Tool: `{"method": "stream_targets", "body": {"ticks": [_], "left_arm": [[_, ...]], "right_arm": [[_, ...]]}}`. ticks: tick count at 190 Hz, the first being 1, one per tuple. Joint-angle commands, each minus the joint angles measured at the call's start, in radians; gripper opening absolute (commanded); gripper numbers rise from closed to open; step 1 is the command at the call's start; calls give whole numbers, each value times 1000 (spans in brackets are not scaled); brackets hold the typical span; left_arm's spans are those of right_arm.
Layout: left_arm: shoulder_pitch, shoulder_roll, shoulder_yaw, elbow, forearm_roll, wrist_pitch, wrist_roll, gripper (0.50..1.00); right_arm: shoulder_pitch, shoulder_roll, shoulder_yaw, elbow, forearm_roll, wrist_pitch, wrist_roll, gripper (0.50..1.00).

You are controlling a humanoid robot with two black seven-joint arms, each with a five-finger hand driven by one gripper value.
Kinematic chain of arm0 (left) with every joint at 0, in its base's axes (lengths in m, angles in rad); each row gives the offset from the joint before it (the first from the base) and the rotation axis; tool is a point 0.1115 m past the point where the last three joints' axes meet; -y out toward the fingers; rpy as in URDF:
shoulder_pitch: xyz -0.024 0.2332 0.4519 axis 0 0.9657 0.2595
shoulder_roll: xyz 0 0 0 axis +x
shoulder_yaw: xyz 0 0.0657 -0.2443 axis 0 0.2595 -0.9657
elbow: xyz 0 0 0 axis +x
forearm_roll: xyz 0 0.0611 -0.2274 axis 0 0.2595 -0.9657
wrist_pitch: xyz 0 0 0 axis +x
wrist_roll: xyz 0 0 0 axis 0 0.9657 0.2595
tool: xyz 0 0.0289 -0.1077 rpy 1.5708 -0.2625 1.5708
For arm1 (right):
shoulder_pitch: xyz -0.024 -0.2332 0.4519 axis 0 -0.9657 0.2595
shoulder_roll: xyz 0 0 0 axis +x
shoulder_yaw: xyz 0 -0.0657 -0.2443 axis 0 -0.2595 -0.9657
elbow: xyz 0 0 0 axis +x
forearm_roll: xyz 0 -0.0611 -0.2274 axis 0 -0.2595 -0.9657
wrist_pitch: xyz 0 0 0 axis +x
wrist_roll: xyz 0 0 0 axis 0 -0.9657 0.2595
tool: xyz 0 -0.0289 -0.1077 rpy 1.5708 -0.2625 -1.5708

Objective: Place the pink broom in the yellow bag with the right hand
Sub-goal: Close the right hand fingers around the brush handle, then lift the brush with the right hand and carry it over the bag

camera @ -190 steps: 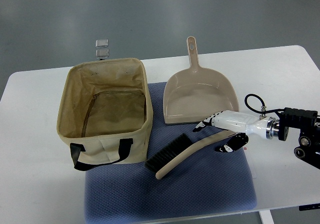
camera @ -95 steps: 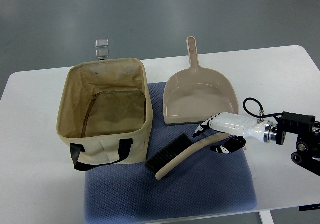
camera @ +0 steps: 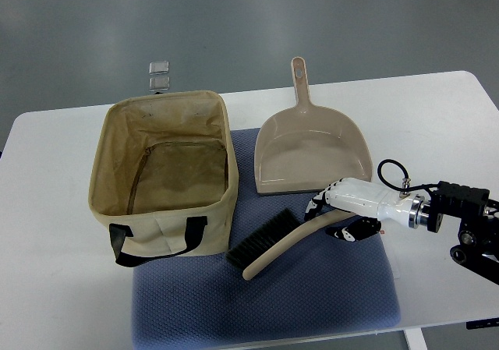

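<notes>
The right robot hand (camera: 337,213) straddles the broom (camera: 288,241) handle's end, fingers not yet closed; light, stiff plastic, best gripped mid-handle.

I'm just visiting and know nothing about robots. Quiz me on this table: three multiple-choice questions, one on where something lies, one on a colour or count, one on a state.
1. Where does the broom lie?
A. In the bag
B. On the blue mat
C. In the dustpan

2. What colour are the bag's handles?
A. Black
B. Red
C. White

3. What is the bag's state?
A. Zipped shut
B. Folded flat
C. Open and empty

Answers:
1 B: it rests on the blue mat, beside the bag.
2 A: the strap on the near side is black.
3 C: its bare inside shows.
</notes>
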Motion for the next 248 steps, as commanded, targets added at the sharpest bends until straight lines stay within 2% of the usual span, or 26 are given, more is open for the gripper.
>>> {"method": "stream_targets", "body": {"ticks": [1,49,158,188,225,248], "left_arm": [[0,0,0,-2,0,0,0,1000],[0,0,0,0,0,0,0,1000],[1,0,0,0,0,0,0,1000],[0,0,0,0,0,0,0,1000],[0,0,0,0,0,0,0,1000],[0,0,0,0,0,0,0,1000]], "right_arm": [[-1,-1,1,0,0,-1,-1,611],[2,-6,1,0,0,-1,2,500],[33,-52,59,9,47,-3,41,500],[55,-90,84,9,132,36,42,500],[99,-142,102,6,217,45,45,500],[162,-194,125,-2,313,99,50,500]]}}
